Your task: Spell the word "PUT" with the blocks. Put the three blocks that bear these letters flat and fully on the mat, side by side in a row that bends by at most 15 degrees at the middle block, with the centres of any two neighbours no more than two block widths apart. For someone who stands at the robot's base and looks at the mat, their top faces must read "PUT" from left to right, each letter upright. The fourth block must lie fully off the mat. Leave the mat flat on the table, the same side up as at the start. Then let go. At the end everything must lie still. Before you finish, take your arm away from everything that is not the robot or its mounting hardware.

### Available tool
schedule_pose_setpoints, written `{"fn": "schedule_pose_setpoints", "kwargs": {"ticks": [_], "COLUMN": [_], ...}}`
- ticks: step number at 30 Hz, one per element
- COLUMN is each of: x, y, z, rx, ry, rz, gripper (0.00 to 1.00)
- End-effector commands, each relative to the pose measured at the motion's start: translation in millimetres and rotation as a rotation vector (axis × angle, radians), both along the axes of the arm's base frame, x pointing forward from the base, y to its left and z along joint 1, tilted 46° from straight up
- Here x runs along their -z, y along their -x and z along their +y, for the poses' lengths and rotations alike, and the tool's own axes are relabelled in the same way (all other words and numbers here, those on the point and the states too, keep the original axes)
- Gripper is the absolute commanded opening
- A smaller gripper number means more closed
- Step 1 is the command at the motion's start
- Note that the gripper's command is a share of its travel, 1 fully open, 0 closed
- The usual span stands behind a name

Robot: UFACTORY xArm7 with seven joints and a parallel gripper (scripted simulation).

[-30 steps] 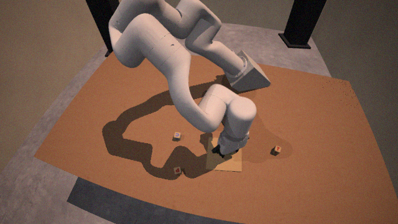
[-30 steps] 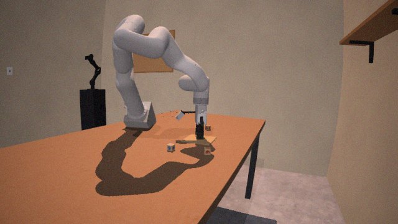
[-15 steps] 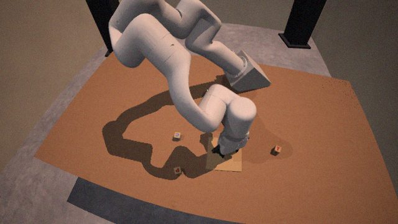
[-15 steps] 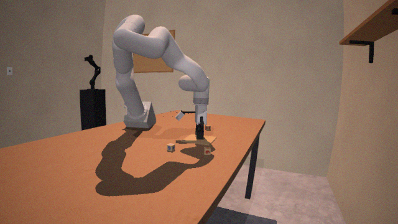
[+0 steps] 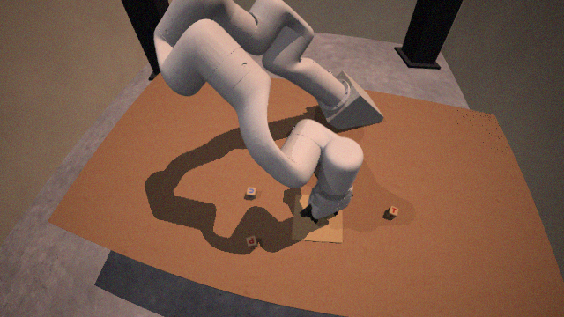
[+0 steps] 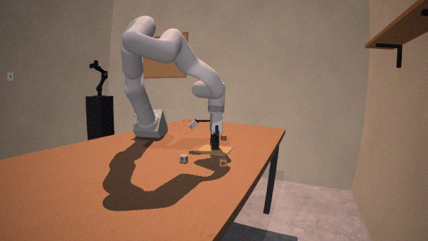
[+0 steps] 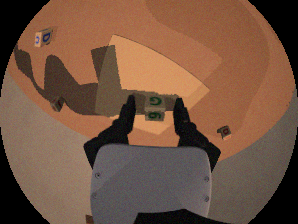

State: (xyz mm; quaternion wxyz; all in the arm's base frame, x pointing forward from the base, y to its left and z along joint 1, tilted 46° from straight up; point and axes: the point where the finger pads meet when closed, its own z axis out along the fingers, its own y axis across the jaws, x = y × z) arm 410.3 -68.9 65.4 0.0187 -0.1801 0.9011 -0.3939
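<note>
Yellow mat [image 5: 330,234] [image 6: 228,149] [image 7: 150,70] lay flat on the orange-brown table [image 5: 445,154] [image 6: 67,181] [image 7: 200,27], inside its edges. Block with green letter [image 7: 155,102] appeared to sit on the mat, between the fingers, with a visible gap on each side. Block U [image 5: 251,192] [image 6: 183,158] [image 7: 43,37] and block P [image 5: 251,241] [image 6: 223,163] [image 7: 57,104] were off the mat, well apart from each other, table surface between; P was closer to the table edge opposite the arm's base [image 5: 357,112] [image 6: 150,130]. Block T [image 5: 393,212] [image 6: 223,137] [image 7: 225,131] was also off, past the opposite side of the mat from U and P, with room around it. None of P, U, T on mat; word not formed.

Arm [image 5: 251,97] [image 6: 197,63] arched high from its base, then bent down over the mat. Gripper [image 5: 311,213] [image 6: 215,147] [image 7: 155,103] pointed down, low over the mat; jaws partly open, gripping nothing.
</note>
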Motion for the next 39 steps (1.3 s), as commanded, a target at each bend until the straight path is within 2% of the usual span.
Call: {"fn": "schedule_pose_setpoints", "kwargs": {"ticks": [1,2,18,19,39], "x": [-0.5,-0.5,-0.5,-0.5,-0.5], "y": [-1.0,-1.0,-1.0,-1.0,-1.0], "z": [1.6,1.6,1.6,1.6,1.6], "rx": [-0.003,-0.003,-0.003,-0.003,-0.003], "ry": [-0.001,-0.001,-0.001,-0.001,-0.001], "rz": [-0.002,-0.002,-0.002,-0.002,-0.002], "gripper": [0.63,0.42,0.42,0.21,0.21]}}
